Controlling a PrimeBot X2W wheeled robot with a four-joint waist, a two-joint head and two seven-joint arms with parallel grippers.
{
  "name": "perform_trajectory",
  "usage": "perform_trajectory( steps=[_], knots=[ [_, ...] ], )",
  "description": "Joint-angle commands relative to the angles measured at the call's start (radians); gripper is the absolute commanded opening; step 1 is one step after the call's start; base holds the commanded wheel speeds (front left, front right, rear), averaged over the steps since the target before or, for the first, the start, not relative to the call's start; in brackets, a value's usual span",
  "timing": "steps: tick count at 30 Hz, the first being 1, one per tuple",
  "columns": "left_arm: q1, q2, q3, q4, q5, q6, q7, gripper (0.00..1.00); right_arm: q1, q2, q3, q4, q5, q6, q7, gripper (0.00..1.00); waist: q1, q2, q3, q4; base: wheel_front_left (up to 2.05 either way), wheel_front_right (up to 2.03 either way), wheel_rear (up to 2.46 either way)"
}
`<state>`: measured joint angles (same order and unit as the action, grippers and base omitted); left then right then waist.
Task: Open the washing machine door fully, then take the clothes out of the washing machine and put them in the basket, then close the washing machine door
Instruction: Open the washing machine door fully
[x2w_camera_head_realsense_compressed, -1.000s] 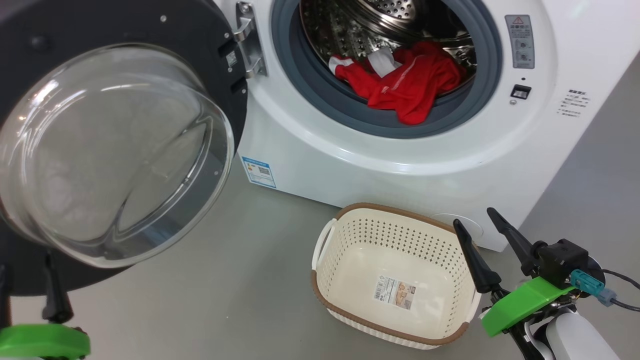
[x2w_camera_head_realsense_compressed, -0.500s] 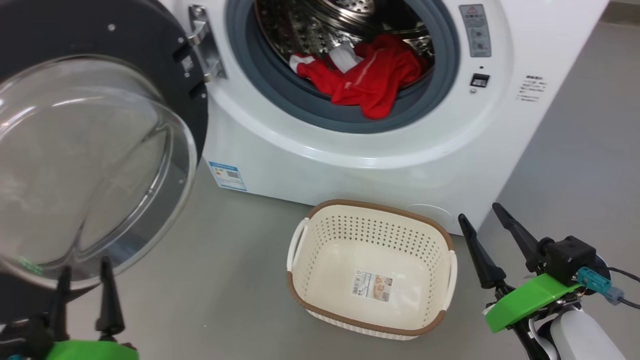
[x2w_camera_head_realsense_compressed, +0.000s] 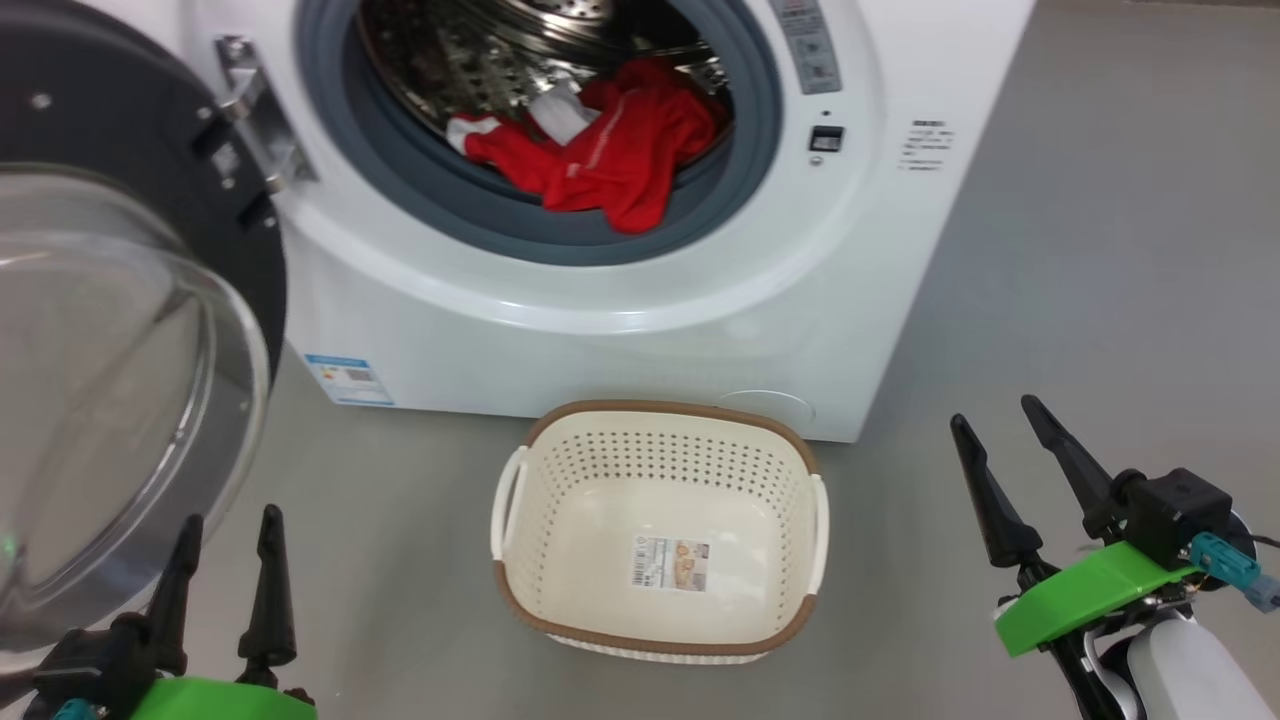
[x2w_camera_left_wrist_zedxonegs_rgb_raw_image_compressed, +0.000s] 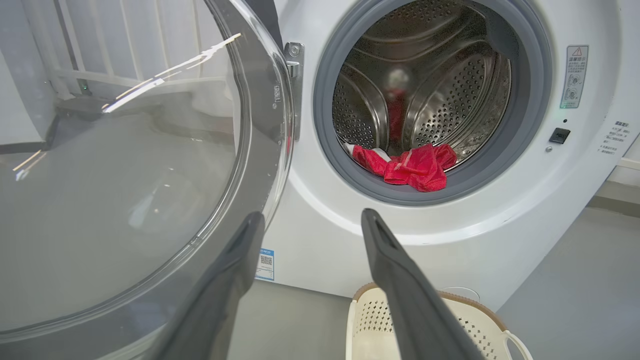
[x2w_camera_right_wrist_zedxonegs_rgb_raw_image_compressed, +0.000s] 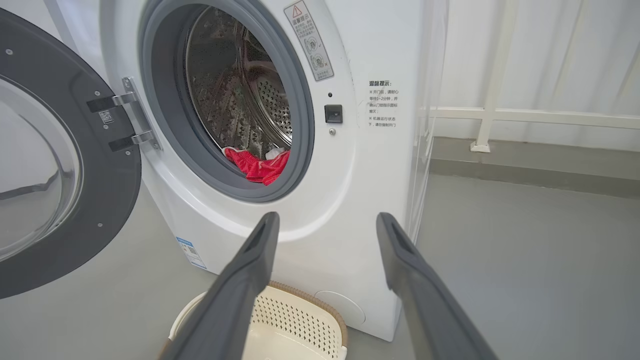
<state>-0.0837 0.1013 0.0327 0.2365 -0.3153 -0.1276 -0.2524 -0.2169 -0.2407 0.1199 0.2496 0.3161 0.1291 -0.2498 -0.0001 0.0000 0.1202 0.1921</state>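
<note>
Down on the floor (x2w_camera_head_realsense_compressed: 1050, 250), head view, basket (x2w_camera_head_realsense_compressed: 660, 408): empty, sticker (x2w_camera_head_realsense_compressed: 670, 563) inside, parked just beside machine (x2w_camera_head_realsense_compressed: 620, 300) front, under the opening, so clothes need only a short drop.
Head view, door (x2w_camera_head_realsense_compressed: 130, 130): swung out to robot's left, glass bowl facing cam; judged wide enough, opening unblocked.
Head view, clothes (x2w_camera_head_realsense_compressed: 610, 150): red w/ a white bit, heaped at front lip of drum (x2w_camera_head_realsense_compressed: 460, 60), partly draped on grey gasket (x2w_camera_head_realsense_compressed: 400, 190); prob. an easy first grab.
Head view, L gripper (x2w_camera_head_realsense_compressed: 230, 515): low left, jaws spread wide, nothing in them, just beside door glass; contact can't be told.
Head view, R gripper (x2w_camera_head_realsense_compressed: 995, 412): low right, jaws apart, empty, well apart from basket; looks parked, ready to reach.
L wrist view, L gripper (x2w_camera_left_wrist_zedxonegs_rgb_raw_image_compressed: 312, 215): fingers (x2w_camera_left_wrist_zedxonegs_rgb_raw_image_compressed: 400, 280) splayed, aimed btw door (x2w_camera_left_wrist_zedxonegs_rgb_raw_image_compressed: 125, 190) edge and drum mouth; clothes (x2w_camera_left_wrist_zedxonegs_rgb_raw_image_compressed: 415, 170) above, basket (x2w_camera_left_wrist_zedxonegs_rgb_raw_image_compressed: 370, 320) corner below.
R wrist view, R gripper (x2w_camera_right_wrist_zedxonegs_rgb_raw_image_compressed: 327, 215): fingers (x2w_camera_right_wrist_zedxonegs_rgb_raw_image_compressed: 425, 300) wide, empty, pointing at machine's lower front; clothes (x2w_camera_right_wrist_zedxonegs_rgb_raw_image_compressed: 260, 167) up-left in drum, door (x2w_camera_right_wrist_zedxonegs_rgb_raw_image_compressed: 100, 200) on hinge (x2w_camera_right_wrist_zedxonegs_rgb_raw_image_compressed: 132, 117) at left, basket (x2w_camera_right_wrist_zedxonegs_rgb_raw_image_compressed: 295, 320) beneath.
Step, judged: door stage done; unloading not yet begun.
</note>
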Motion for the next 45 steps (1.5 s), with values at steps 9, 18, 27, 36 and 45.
perform_trajectory(
  steps=[9,18,27,36,45],
  knots=[
    [0.003,0.065,-0.015,-0.045,-0.019,-0.003,-0.009,1.00,0.026,0.005,-0.011,-0.039,-0.005,0.002,-0.012,1.00,0.0001,0.0000,0.022,-0.129,0.00,0.00,0.00],
    [0.011,0.063,-0.021,-0.062,-0.016,-0.003,-0.009,1.00,0.035,0.016,-0.044,-0.051,-0.009,0.002,-0.012,1.00,0.0001,0.0000,0.038,-0.204,0.00,0.00,0.00],
    [0.021,0.065,-0.010,-0.079,-0.022,-0.003,-0.009,1.00,0.040,0.021,-0.064,-0.059,-0.011,0.002,-0.012,1.00,0.0001,0.0000,0.041,-0.246,0.00,0.00,0.00],
    [0.025,0.068,-0.015,-0.095,-0.023,-0.003,-0.009,1.00,0.045,0.026,-0.074,-0.061,-0.014,0.002,-0.012,1.00,0.0001,0.0000,0.039,-0.250,0.00,0.00,0.00],
    [0.024,0.070,-0.021,-0.101,-0.026,-0.003,-0.009,1.00,0.040,0.028,-0.080,-0.062,-0.016,0.002,-0.012,1.00,0.0001,0.0000,0.039,-0.240,0.00,0.00,0.00]
  ],
)
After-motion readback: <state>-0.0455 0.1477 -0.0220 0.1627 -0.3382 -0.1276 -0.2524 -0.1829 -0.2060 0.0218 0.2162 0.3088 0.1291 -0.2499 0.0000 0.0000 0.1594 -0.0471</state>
